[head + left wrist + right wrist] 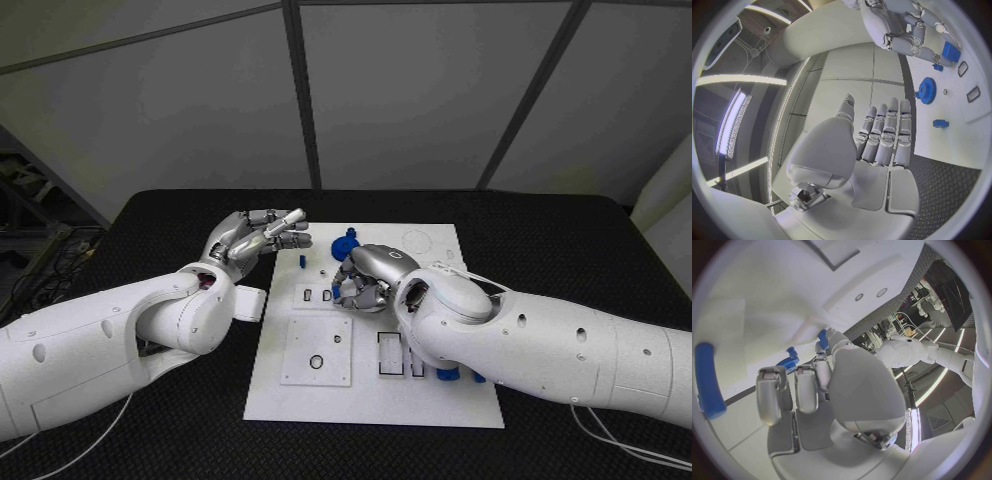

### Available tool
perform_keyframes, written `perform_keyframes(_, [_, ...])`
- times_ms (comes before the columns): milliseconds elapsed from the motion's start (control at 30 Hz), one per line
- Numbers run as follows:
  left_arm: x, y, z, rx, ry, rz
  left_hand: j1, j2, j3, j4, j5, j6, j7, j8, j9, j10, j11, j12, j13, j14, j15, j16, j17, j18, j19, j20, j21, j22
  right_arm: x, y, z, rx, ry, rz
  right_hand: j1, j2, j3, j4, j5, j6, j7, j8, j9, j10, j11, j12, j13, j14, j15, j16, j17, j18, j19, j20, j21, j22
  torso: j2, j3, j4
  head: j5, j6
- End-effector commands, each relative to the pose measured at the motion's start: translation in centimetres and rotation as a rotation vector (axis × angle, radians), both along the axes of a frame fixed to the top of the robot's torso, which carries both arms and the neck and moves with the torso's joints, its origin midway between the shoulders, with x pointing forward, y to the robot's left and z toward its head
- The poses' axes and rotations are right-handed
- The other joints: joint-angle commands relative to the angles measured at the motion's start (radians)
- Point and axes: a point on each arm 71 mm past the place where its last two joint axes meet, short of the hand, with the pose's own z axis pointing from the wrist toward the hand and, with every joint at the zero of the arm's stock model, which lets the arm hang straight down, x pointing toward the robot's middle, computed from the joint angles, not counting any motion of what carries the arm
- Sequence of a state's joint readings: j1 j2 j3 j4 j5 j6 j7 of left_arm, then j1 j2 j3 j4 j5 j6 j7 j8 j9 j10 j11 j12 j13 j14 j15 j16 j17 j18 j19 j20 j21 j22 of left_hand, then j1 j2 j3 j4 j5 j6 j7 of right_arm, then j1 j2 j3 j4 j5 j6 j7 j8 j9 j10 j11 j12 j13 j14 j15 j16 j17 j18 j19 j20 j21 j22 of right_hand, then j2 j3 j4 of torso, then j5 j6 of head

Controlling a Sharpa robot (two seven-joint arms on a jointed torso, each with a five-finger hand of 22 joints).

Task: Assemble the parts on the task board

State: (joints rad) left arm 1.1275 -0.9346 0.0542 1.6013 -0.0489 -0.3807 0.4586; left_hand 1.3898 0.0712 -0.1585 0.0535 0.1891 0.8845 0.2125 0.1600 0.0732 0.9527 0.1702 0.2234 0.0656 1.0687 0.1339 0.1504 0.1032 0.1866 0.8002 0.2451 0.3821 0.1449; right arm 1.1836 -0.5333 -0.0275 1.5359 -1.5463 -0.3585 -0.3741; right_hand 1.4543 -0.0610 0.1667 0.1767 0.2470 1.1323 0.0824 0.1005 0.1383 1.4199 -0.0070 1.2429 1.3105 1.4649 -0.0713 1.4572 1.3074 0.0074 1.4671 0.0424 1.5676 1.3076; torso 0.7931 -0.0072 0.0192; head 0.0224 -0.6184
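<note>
The right hand (371,278) curls down over the middle of the board (433,405), hiding whatever lies under its fingers; it most likely holds a blue part. The right forearm covers the board's right edge and at most partly overlaps the blue parts (447,374) beside the slots. In the right wrist view, a blue bar (708,380) is cut off behind the circle's rim.
</note>
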Motion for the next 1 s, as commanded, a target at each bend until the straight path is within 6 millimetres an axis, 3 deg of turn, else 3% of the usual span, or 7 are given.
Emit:
perform_keyframes(33, [0.02, -0.14, 0.16, -0.005, -0.006, -0.012, 0.001, 0.006, -0.001, -0.005, -0.002, 0.006, 0.004, -0.003, -0.001, 0.002, 0.002, -0.005, 0.000, -0.007, 0.002, -0.004, 0.001, -0.005, 0.002, 0.000, 0.000, -0.001, -0.03, 0.11, -0.12, -0.018, 0.002, 0.007, -0.002, 0.010, -0.001, -0.005, 0.003, 0.010, -0.011, -0.007, 0.030, -0.006, 0.000, -0.005, 0.000, 0.060, -0.004, -0.003, 0.056, -0.007, 0.104, -0.005, 0.003, 0.263, 0.000, -0.0003, 0.0002, 0.000, -0.002])
perform_keyframes(1000, [0.05, -0.10, 0.09, -0.004, 0.002, -0.016, 0.001, 0.006, -0.002, -0.005, -0.002, 0.006, 0.004, -0.003, -0.001, 0.002, 0.002, -0.006, 0.000, -0.007, 0.002, -0.004, 0.001, -0.005, 0.002, 0.000, 0.000, -0.001, 0.14, 0.31, -0.40, -0.040, 0.014, -0.007, -0.028, -0.009, -0.007, -0.012, 0.005, -0.048, 0.012, -0.040, 0.025, -0.026, 0.018, -0.039, -0.023, 0.057, 0.009, -0.015, 0.042, -0.007, 0.104, 0.005, 0.003, 0.263, 0.000, -0.0005, -0.0008, 0.000, -0.005])
